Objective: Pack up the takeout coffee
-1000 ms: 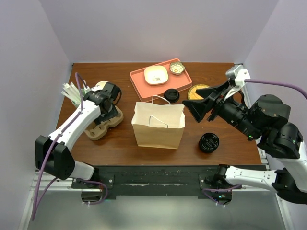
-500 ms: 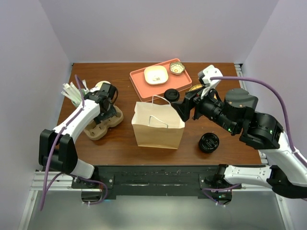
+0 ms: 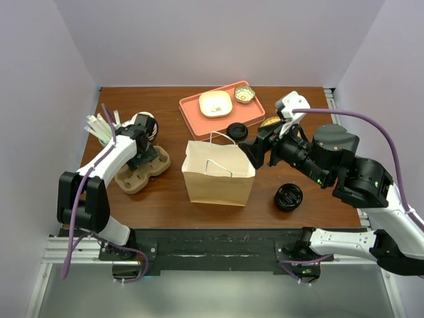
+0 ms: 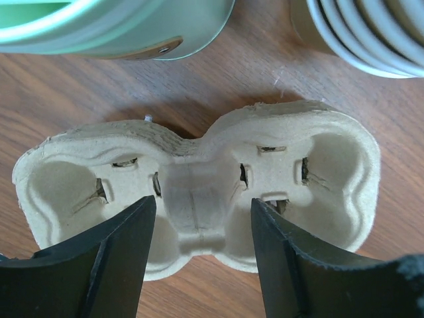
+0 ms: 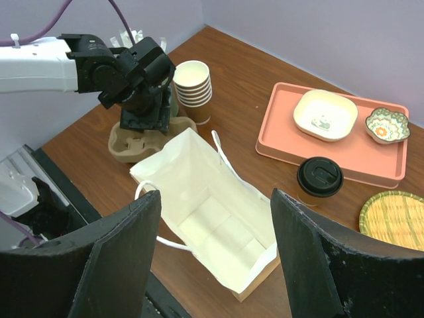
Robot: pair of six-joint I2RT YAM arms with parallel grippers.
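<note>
A: Where's the small paper coffee cup with the round black lid (image 5: 319, 179)?
B: Upright between the open brown paper bag (image 5: 199, 165) and the salmon plastic tray (image 5: 281, 136) — untouched. The right gripper (image 5: 215, 218) hangs released above the bag.
A: The left gripper (image 4: 202, 213)?
B: Spread, empty, straddling the beige moulded-pulp cup carrier's (image 4: 318, 165) centre ridge — I'd close squarely there.
</note>
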